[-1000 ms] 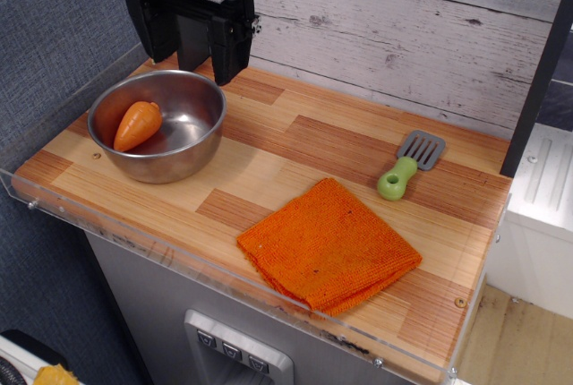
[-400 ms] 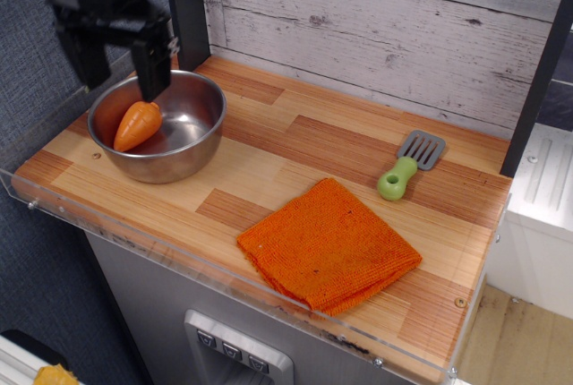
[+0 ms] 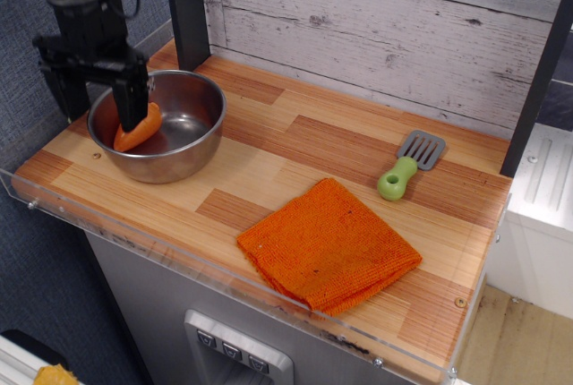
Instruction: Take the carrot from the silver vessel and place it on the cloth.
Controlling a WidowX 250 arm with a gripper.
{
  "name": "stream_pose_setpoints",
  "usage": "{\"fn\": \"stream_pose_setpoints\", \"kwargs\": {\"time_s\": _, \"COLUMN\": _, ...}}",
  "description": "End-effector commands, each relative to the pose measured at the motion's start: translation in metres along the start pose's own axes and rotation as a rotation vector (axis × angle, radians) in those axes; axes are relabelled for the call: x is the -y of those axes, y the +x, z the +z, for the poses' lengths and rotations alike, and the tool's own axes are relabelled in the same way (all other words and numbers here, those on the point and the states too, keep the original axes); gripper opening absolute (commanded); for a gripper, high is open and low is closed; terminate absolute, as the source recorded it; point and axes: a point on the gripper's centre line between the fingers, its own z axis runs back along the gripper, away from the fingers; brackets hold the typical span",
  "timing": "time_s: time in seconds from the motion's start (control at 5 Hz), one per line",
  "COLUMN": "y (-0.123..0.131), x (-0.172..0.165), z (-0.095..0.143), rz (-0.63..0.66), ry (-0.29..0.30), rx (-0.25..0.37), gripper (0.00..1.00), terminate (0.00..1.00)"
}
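Claw (image 3: 100, 98): spread, one finger before the carrot (image 3: 139, 130)
Advice: centre over carrot inside silver vessel (image 3: 192, 148) before pinching

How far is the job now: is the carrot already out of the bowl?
Not yet. The carrot lies in the bowl, so nothing is finished. In hand: the gripper is open and low at the bowl, one finger in front of the carrot, not closed on it. Left: grasp the carrot, lift it and set it on the cloth, which is bare.
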Motion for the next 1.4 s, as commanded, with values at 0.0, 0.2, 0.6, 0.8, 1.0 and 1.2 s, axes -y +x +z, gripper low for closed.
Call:
{"fn": "stream_pose_setpoints", "kwargs": {"time_s": 0.0, "y": 0.01, "x": 0.015, "z": 0.023, "rz": -0.038, "ry": 0.009, "rx": 0.065, "gripper": 1.0, "terminate": 0.0}}
{"fn": "stream_pose_setpoints", "kwargs": {"time_s": 0.2, "y": 0.012, "x": 0.011, "z": 0.047, "rz": -0.026, "ry": 0.044, "rx": 0.084, "gripper": 1.0, "terminate": 0.0}}
{"fn": "stream_pose_setpoints", "kwargs": {"time_s": 0.6, "y": 0.019, "x": 0.017, "z": 0.048, "rz": -0.036, "ry": 0.064, "rx": 0.042, "gripper": 1.0, "terminate": 0.0}}
{"fn": "stream_pose_setpoints", "kwargs": {"time_s": 0.8, "y": 0.026, "x": 0.029, "z": 0.036, "rz": -0.063, "ry": 0.054, "rx": 0.019, "gripper": 1.0, "terminate": 0.0}}
{"fn": "stream_pose_setpoints", "kwargs": {"time_s": 1.0, "y": 0.029, "x": 0.034, "z": 0.027, "rz": -0.064, "ry": 0.055, "rx": 0.003, "gripper": 1.0, "terminate": 0.0}}
{"fn": "stream_pose_setpoints", "kwargs": {"time_s": 1.2, "y": 0.033, "x": 0.034, "z": 0.015, "rz": -0.061, "ry": 0.058, "rx": -0.008, "gripper": 1.0, "terminate": 0.0}}
